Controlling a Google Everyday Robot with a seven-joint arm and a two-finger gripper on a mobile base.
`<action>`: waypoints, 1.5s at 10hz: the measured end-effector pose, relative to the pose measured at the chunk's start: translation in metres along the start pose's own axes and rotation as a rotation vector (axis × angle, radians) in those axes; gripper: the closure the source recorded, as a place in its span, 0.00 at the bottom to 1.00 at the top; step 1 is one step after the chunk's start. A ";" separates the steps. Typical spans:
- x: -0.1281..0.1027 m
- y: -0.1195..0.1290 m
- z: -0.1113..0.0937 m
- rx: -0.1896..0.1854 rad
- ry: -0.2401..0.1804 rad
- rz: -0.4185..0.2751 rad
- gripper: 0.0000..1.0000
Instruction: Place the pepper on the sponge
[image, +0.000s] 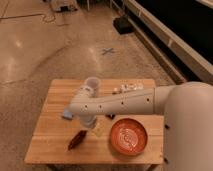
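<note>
The pepper (76, 141), dark red-brown and slender, lies near the front left of the wooden table (52, 150). Only a corner of the light blue sponge (66, 115) shows, behind and left of the pepper; my white arm covers the remainder. My arm reaches in from the right across the table. Its gripper (93, 127) points down just right of and above the pepper, close to the table top.
An orange-red bowl (129, 136) sits at the front right of the table, right beside the gripper. A black-and-white striped block (125, 89) lies just behind and left of the bowl. Polished floor surrounds the table, with a dark wall base at the right.
</note>
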 end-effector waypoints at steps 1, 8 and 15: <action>-0.008 -0.004 0.006 -0.001 -0.004 -0.014 0.27; -0.022 -0.022 0.023 -0.018 -0.015 -0.042 0.27; -0.019 -0.024 0.019 -0.020 -0.033 -0.044 0.71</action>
